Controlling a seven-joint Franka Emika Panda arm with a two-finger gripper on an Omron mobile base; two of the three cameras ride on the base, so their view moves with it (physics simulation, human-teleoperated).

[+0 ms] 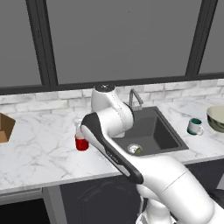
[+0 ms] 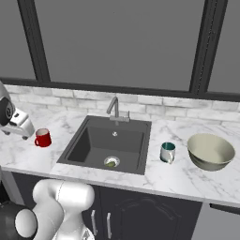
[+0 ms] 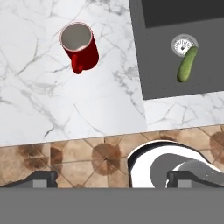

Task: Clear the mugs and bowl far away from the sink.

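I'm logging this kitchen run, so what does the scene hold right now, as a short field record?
red mug: upright on counter, left of sink
sink: green cucumber lying by the drain
banded mug: on counter, right of sink
bowl: on counter, right of banded mug
end effector: open, holding nothing, above the counter's front edge

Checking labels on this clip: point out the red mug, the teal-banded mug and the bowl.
red mug [image 3: 83,52]: hand view, on its side wall.
teal-banded mug [image 2: 167,153]: right base view, on its body.
bowl [image 2: 206,163]: right base view, on its outer wall.
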